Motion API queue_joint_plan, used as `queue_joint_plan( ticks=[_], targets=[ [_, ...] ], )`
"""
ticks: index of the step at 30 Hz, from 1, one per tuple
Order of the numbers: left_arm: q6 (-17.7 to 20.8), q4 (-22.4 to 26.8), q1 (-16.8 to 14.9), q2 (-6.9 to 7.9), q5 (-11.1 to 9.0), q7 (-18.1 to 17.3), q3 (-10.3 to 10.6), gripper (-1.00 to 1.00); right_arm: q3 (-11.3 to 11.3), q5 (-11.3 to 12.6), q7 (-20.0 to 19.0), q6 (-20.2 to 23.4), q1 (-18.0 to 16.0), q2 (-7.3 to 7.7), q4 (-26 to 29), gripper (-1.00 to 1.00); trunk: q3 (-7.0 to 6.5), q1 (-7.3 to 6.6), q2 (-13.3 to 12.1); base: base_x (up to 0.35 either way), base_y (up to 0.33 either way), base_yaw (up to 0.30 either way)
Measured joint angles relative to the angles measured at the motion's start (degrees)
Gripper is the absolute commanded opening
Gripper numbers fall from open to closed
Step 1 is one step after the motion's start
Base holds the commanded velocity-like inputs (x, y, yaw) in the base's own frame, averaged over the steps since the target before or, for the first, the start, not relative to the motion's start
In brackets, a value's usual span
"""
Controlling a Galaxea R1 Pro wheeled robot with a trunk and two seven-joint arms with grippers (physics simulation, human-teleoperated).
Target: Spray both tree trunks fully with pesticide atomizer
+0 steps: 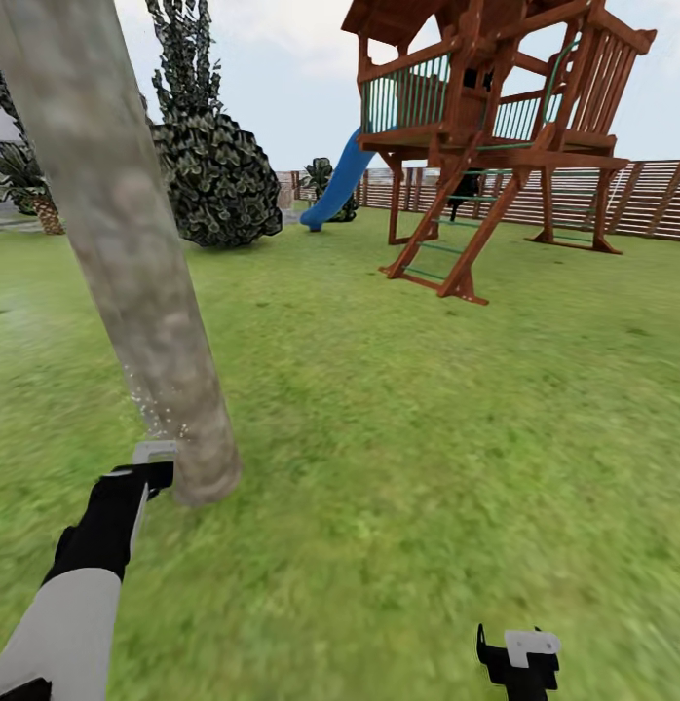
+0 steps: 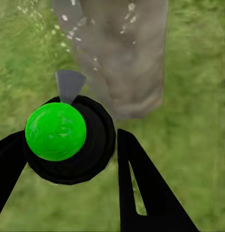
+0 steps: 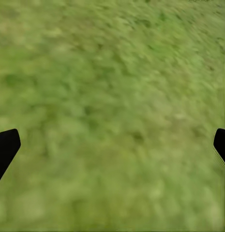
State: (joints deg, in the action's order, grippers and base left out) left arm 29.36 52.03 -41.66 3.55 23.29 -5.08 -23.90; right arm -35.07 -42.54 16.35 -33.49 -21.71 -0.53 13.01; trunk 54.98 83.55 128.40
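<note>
Coverage of the trunk could be left patchy: mist is seen low down only, and the higher bark may be missed if the nozzle is kept level. The atomizer is clamped in the left gripper, just beside the trunk's foot. Lawn is spread rightward to playset and fence; the right gripper is held wide apart, empty, over grass.
</note>
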Motion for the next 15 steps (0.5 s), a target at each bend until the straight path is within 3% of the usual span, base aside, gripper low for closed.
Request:
queue_joint_plan(
  ticks=[2,7,10,11,13,15],
  targets=[
    [0.3,4.4,0.0,-2.31,0.3,0.0,0.1,-1.0,0.0,0.0,0.0,0.0,0.0,0.0,0.0,1.0,0.0,0.0,0.0,-0.224,-0.1,0.0],
    [5.6,9.9,0.4,-2.18,0.6,-0.7,1.0,-1.0,0.0,0.0,0.0,0.0,0.0,-0.08,0.0,1.0,0.0,0.0,0.0,-0.058,-0.011,0.105],
    [12.6,10.2,-0.1,-2.83,0.7,-0.2,9.9,-1.0,0.0,0.0,0.0,0.0,0.0,-0.08,0.0,1.0,0.0,0.0,0.0,-0.001,0.0,0.268],
    [13.8,10.2,-0.2,-2.58,1.2,-0.1,11.2,-1.0,0.0,0.0,0.0,0.0,0.0,-0.09,0.0,1.0,0.0,0.0,0.0,0.0,0.0,0.275],
    [14.5,10.2,-0.2,-1.84,1.6,0.0,11.2,-1.0,0.0,0.0,0.0,0.0,0.0,-0.09,0.0,1.0,0.0,0.0,0.0,0.0,0.0,0.27],
    [14.6,10.2,0.2,0.72,2.1,-0.4,7.9,-1.0,0.0,0.0,0.0,0.0,0.0,-0.09,0.0,1.0,0.0,0.0,0.0,0.0,0.0,0.111]
  ],
)
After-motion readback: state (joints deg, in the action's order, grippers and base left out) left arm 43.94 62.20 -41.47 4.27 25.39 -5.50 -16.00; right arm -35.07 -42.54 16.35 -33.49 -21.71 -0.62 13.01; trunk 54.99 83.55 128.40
